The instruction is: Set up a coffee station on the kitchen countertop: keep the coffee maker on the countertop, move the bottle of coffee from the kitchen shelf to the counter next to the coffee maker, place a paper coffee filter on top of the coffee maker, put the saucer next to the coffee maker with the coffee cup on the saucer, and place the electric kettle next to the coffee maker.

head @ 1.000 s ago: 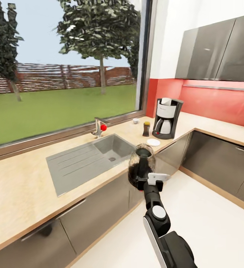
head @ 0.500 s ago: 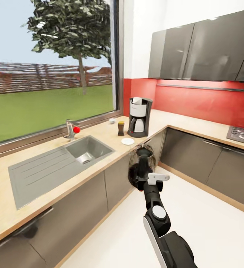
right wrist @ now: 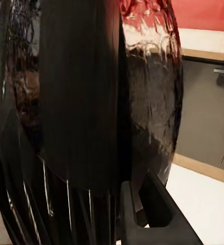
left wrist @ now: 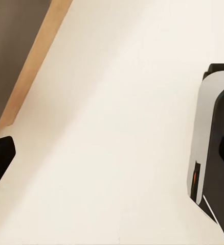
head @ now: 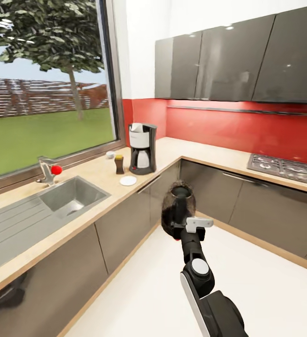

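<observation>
My right gripper (head: 175, 225) is shut on the electric kettle (head: 178, 205), a dark glass jug with a black handle, held in the air over the floor in front of the lower cabinets. Up close, the kettle (right wrist: 91, 112) fills the right wrist view, with one finger (right wrist: 152, 213) against it. The black coffee maker (head: 142, 155) stands on the countertop (head: 92, 175) near the corner, with a white paper filter (head: 136, 128) on top. Beside it are the coffee bottle (head: 119, 164), a white saucer (head: 128, 180) and a small cup (head: 110, 154) by the window.
A steel sink (head: 67, 196) with a red-knobbed tap (head: 50, 170) lies left of the coffee things. A gas hob (head: 284, 168) sits on the right counter under dark wall cabinets (head: 228, 63). The left wrist view looks at pale floor (left wrist: 117, 127) and the robot's body (left wrist: 217, 153).
The whole head picture has shifted left as the camera turned right, bringing the hob into view. The kettle stays held in the same place before me.
</observation>
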